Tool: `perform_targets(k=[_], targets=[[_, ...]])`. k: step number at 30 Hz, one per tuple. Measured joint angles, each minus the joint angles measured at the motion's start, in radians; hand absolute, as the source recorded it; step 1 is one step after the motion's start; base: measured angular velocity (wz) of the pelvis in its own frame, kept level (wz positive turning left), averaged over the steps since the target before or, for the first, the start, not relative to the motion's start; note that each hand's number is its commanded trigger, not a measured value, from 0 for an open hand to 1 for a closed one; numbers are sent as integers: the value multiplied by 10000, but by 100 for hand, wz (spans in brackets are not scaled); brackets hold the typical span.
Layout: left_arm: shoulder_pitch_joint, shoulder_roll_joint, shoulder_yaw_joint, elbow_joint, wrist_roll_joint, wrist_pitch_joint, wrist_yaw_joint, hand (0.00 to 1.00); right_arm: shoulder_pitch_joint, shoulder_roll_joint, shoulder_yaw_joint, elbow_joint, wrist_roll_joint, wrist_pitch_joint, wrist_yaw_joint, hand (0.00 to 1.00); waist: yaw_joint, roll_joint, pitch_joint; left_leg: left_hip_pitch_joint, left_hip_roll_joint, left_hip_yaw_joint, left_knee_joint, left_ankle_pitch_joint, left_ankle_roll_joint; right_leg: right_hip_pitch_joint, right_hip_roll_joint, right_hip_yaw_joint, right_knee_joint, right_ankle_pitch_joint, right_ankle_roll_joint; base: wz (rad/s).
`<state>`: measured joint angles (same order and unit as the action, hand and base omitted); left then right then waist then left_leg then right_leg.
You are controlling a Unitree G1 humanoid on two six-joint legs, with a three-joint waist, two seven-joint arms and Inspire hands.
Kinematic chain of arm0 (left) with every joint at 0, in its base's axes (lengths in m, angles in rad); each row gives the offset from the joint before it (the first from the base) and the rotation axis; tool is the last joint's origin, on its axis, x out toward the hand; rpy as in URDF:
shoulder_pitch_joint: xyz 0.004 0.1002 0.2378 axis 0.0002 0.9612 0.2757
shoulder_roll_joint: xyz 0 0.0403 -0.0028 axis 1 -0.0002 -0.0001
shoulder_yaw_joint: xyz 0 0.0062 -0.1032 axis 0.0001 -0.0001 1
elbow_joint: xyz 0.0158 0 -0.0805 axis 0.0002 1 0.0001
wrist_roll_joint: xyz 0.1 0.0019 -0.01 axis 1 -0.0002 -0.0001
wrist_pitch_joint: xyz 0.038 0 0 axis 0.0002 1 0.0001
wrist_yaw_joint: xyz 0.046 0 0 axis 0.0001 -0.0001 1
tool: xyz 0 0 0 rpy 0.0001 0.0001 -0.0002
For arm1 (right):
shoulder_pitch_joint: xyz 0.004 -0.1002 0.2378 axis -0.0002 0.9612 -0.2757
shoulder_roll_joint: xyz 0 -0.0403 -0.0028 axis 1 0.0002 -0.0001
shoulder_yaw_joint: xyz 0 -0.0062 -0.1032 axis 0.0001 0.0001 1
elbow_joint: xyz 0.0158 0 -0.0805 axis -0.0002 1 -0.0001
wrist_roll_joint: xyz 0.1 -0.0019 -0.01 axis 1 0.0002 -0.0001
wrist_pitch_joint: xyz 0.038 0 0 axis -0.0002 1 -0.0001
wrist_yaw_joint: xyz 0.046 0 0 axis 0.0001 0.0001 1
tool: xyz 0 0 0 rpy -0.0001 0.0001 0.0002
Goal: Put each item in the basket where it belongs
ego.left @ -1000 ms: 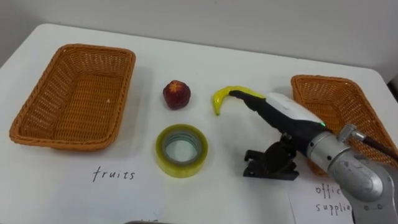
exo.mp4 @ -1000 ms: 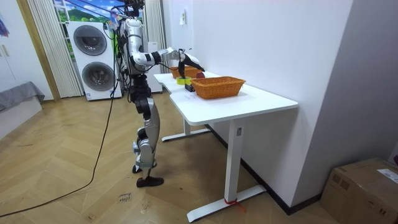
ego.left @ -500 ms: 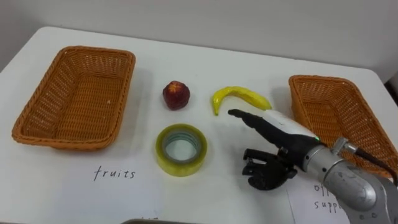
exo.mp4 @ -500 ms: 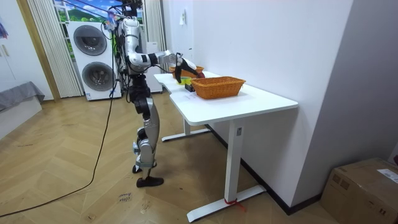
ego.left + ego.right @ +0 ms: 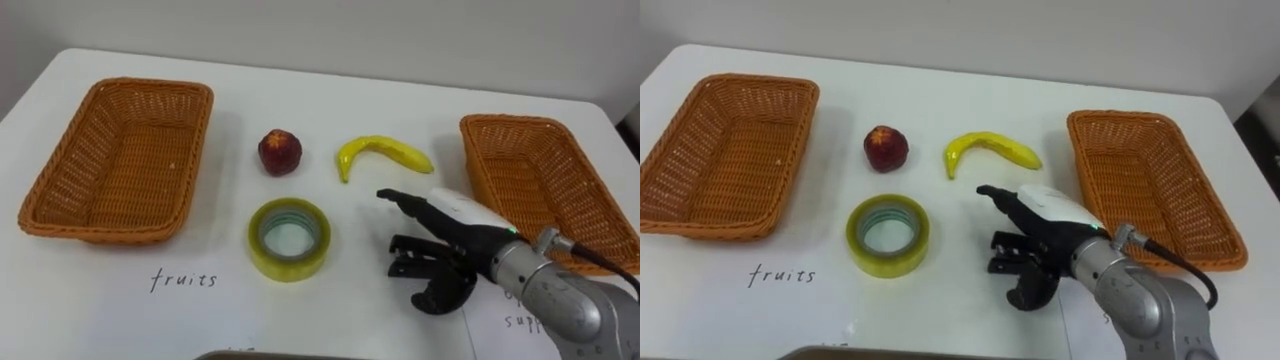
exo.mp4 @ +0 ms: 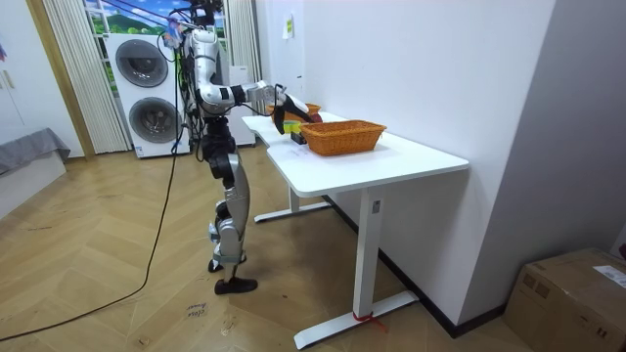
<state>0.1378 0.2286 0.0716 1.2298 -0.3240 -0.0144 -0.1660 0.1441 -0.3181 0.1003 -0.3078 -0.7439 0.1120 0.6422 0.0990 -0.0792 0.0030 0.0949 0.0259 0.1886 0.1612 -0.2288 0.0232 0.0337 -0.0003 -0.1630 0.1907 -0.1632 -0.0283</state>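
Right robot hand (image 5: 452, 216), half-hidden black item (image 5: 402, 267)

Standing upright on both legs, facing the room view's right, leaning only slightly forward. Stretching the right arm out ahead of the torso at about chest height, elbow bent at about a right angle. Reaching in from the lower right of the eye views, forearm slanting up and to the left, grey wrist sitting low. Holding the right hand (image 5: 456, 212) palm down, white back turned upward, aiming toward the upper left.
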Motion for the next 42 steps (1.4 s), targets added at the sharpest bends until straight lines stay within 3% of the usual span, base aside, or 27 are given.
perform_targets(k=[8,19,33,42], targets=[[-182,-26,6,30,10,47,-35,0,4,18,93,444,-486,198,-133,0,92,40,11,-14,1,15,19,-1,2,8,-1,-7,0,6,-1,0],[-205,-38,44,83,5,307,-51,0,12,18,108,526,-697,216,-270,0,120,84,4,-40,9,25,30,-2,3,-5,5,6,-3,29,-4,0],[-200,-91,44,82,5,316,-32,0,7,17,106,526,-947,213,-293,0,162,176,-1,-45,11,22,9,-2,4,-1,18,83,-9,51,-6,0],[-156,-78,49,29,10,314,-16,0,-144,131,86,820,-942,215,-295,0,163,87,-22,-56,9,21,16,-2,5,-3,18,98,-23,51,-6,0]])
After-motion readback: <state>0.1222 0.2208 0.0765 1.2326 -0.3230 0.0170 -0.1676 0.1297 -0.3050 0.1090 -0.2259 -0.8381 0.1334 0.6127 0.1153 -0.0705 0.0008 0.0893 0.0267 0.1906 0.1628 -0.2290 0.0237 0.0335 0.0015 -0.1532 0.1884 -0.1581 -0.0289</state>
